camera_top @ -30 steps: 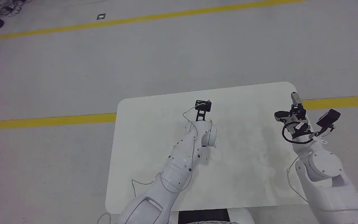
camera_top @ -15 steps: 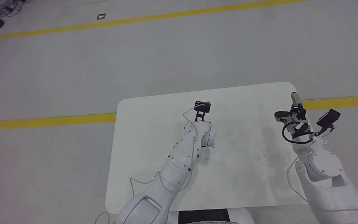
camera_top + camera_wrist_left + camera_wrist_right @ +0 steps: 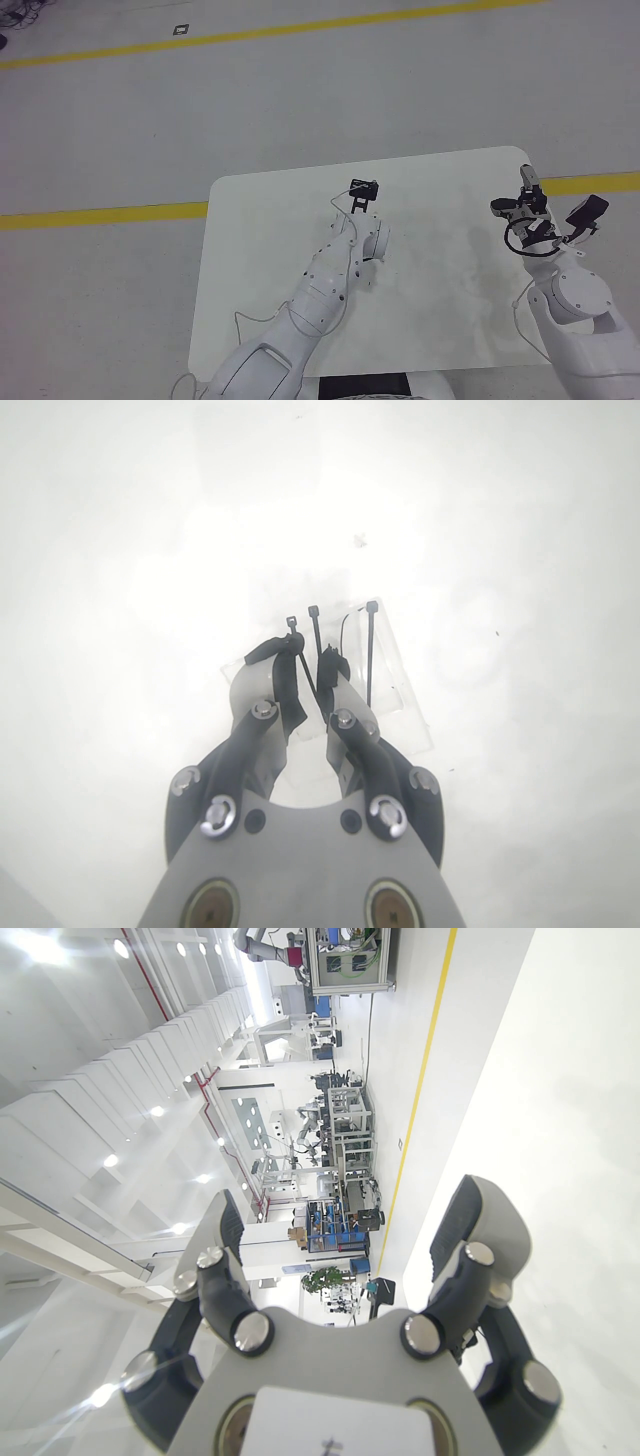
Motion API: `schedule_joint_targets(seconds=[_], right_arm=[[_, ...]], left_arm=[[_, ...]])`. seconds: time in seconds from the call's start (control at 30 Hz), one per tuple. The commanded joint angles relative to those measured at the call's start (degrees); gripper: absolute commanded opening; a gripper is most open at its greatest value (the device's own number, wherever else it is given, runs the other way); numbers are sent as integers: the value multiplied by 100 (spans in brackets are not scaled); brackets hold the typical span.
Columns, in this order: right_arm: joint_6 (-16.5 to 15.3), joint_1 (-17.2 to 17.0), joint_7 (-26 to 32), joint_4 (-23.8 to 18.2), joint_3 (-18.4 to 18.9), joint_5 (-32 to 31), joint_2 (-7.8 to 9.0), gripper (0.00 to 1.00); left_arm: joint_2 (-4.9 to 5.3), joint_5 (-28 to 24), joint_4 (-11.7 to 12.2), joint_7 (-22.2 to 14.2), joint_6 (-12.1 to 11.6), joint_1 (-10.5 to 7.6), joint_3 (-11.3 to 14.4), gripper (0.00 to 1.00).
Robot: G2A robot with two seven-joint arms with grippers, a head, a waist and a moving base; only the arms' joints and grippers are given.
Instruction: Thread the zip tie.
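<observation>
Now | three thin black zip ties (image 3: 370, 650) in clear tray (image 3: 395, 672) | left pincer (image 3: 310, 650) narrowly released astride one | right pincer (image 3: 345, 1193) released, empty

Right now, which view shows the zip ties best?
Left wrist view: three zip ties on a clear tray at the left gripper. Top view: too small to tell. Right wrist view faces away.

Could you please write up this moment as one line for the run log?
left gripper open over clear tray, straddling a zip tie | right gripper open, empty | threading not started
</observation>
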Motion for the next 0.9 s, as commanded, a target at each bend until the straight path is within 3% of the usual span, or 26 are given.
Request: schedule_joint_targets(seconds=[0.0, 0.27, 0.6, 0.87], right_arm=[[0, 0, 0, 0, 0, 0, 0, 100], [0, 0, 0, 0, 0, 0, 0, 100], [0, 0, 0, 0, 0, 0, 0, 100], [0, 0, 0, 0, 0, 0, 0, 100]], left_arm=[[-10, 0, 60, 0, 0, -35, 0, 11], [-56, 0, 225, -5, 0, -147, 5, 15], [-84, 0, 314, -9, 0, -207, 19, 0], [-62, 0, 141, -22, 0, -118, -14, 0]])
